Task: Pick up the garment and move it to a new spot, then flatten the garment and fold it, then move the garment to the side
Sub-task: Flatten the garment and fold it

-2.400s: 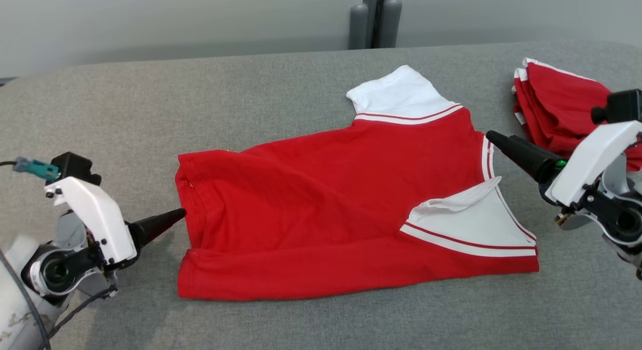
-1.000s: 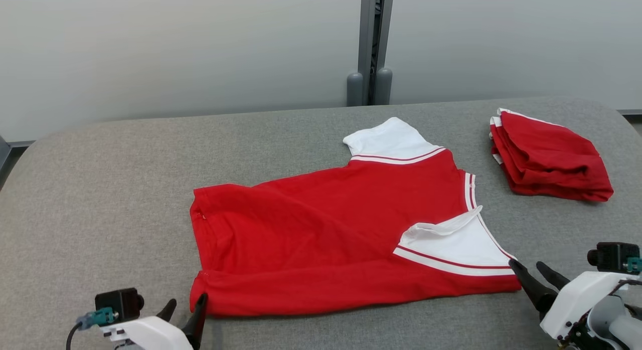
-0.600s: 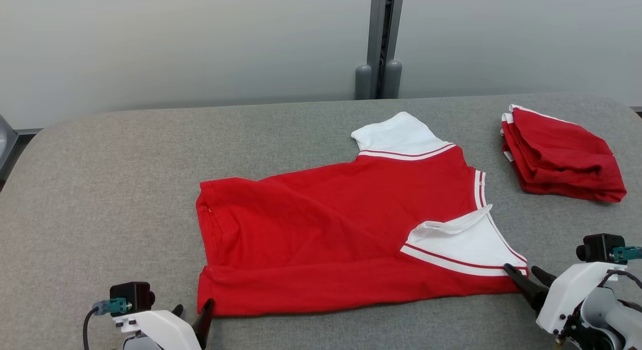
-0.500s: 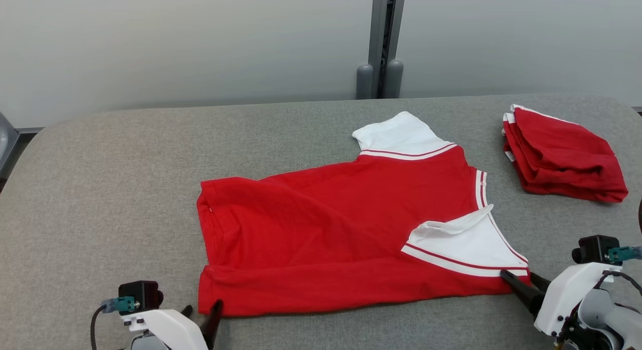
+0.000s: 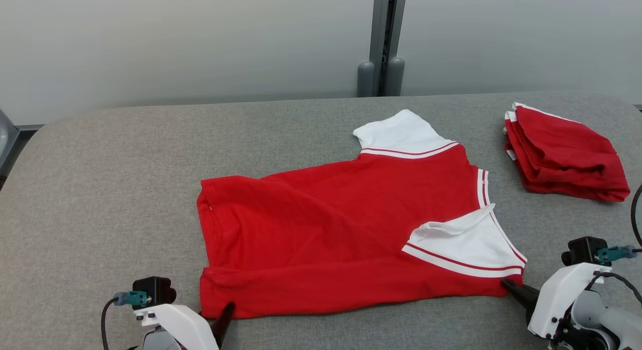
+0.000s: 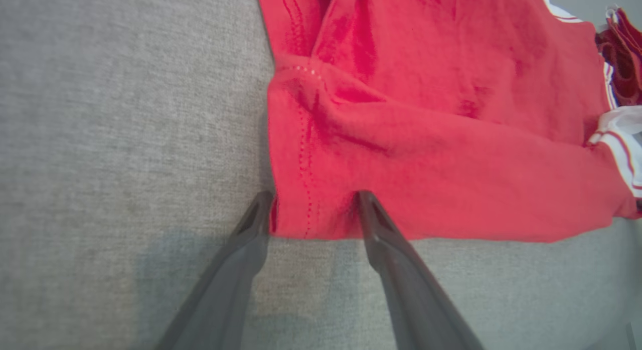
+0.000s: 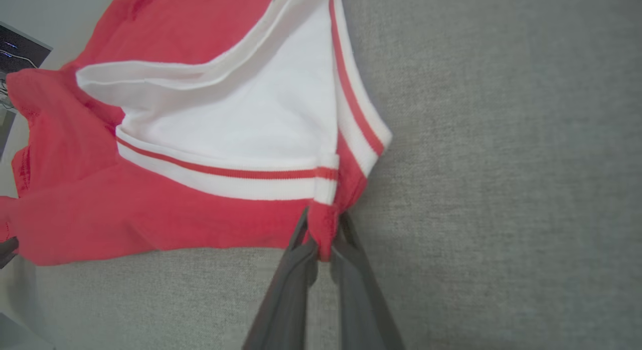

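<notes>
Right fingers (image 7: 288,290), lately wide, tight on garment (image 7: 200,224) corner

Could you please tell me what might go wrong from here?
1. The right gripper pinches just a small bunched tip of the red shirt, so that corner may slip out under tension.
2. The left gripper stands open around the hem corner; lifting now would likely raise one side alone and skew the shirt.
3. The folded red pile lies close on the right; a wide swing could disturb it.
</notes>
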